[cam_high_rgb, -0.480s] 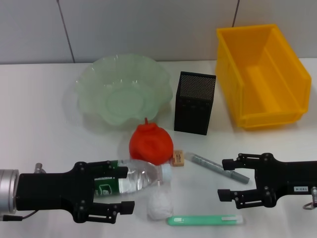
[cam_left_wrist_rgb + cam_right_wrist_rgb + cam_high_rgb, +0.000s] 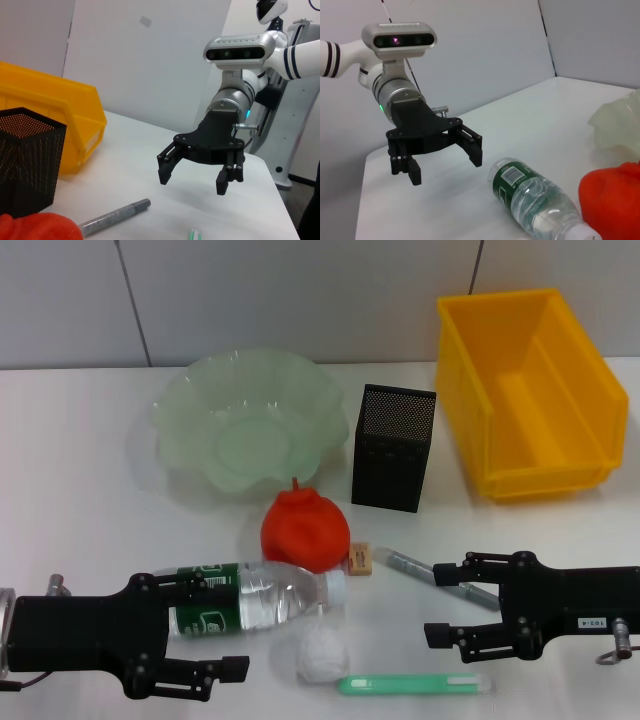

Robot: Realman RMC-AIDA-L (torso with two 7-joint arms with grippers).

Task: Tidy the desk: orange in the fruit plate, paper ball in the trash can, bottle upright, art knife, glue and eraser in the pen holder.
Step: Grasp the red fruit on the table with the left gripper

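White desk | left gripper (image 2: pixel 215 630) low beside lying bottle (image 2: pixel 255 597), fingers apart | right gripper (image 2: pixel 442 602) low, fingers apart

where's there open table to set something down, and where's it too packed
Bare table lies left of the fruit plate and just in front of the yellow bin. It is crowded in front, where the orange, bottle, eraser, paper ball and green knife cluster between both open grippers.
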